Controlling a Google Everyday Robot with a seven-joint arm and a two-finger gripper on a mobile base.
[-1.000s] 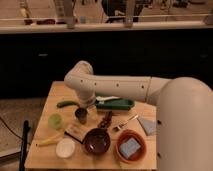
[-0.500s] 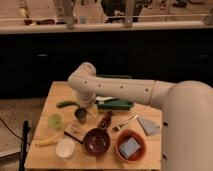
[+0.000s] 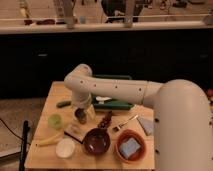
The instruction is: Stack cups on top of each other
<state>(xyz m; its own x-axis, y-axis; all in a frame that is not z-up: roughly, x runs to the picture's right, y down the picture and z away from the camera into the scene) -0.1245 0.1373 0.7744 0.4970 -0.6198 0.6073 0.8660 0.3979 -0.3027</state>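
The dark grey-brown cup (image 3: 80, 116) stands upright on the wooden table (image 3: 50, 97), left of centre. The pale lime green cup (image 3: 54, 120) stands apart, to its left, near the table's left edge. My gripper (image 3: 81, 109) hangs from the white arm directly over the dark cup and reaches down to its rim. The top of that cup shows just below the wrist.
A white bowl (image 3: 65, 148) and a dark brown bowl (image 3: 96, 141) sit at the front. An orange bowl with a blue sponge (image 3: 131, 146) is at the front right. A banana (image 3: 49, 140), a green tray (image 3: 114, 104), grapes (image 3: 104, 120) and a fork (image 3: 125, 123) lie around.
The arm's elbow has shifted slightly and come a little lower. The gripper has stayed over the dark cup. Neither cup has moved.
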